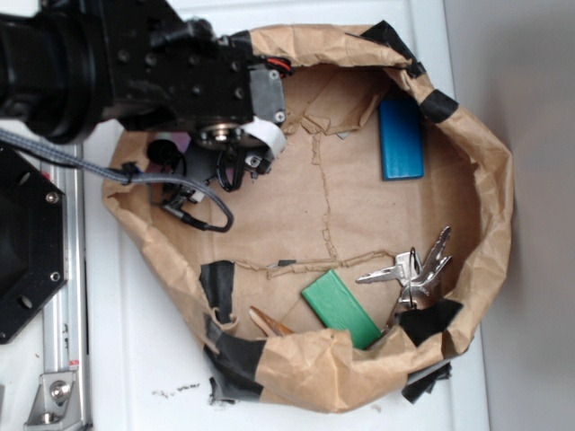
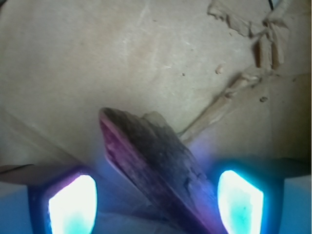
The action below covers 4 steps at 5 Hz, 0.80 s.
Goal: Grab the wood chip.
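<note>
In the wrist view the wood chip, a dark grey-brown rough sliver, lies diagonally on the brown paper floor. Its blunt end is at the upper left and its other end runs down toward the right finger. My gripper is open and straddles the chip. The left fingertip stands well away from it. The right fingertip is close beside it. In the exterior view the gripper hangs low at the left side of the paper-lined basin, and the arm hides the chip.
A blue block lies at the back right. A green block, a bunch of keys and a glossy orange-brown sliver lie near the front. Crumpled paper walls patched with black tape ring the floor. A torn paper ridge lies beyond the chip.
</note>
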{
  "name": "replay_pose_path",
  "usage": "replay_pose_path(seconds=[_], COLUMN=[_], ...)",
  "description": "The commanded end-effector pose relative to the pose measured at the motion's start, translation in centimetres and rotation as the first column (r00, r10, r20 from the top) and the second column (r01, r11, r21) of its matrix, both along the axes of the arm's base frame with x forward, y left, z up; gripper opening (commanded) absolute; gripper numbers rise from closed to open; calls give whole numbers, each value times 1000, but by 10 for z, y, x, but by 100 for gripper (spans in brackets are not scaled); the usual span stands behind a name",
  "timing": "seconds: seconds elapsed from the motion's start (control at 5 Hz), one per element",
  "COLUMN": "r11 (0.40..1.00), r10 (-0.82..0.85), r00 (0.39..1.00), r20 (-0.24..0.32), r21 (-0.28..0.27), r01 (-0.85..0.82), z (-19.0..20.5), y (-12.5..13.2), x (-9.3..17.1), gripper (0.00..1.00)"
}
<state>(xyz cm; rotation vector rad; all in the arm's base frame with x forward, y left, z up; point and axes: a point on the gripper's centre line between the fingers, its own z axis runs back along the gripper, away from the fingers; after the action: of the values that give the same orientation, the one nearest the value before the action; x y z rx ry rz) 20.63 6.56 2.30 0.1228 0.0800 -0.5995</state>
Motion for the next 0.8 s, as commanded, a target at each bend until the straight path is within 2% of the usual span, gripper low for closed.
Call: replay_pose_path(seconds=[0.0,0.2,0.4,0.6], r11=[998,998,997,998], r10=[22,55,67,58], r00=[1000,998,998,998], r20=[-14,3,12,17], r21=[53,42,39,31], r01=[-21,-55,-67,-59], z=[-16,-17,-14,-9], y=[-4,-1,-2,-5], x=[4,6,5,3], gripper=[100,6,0,0])
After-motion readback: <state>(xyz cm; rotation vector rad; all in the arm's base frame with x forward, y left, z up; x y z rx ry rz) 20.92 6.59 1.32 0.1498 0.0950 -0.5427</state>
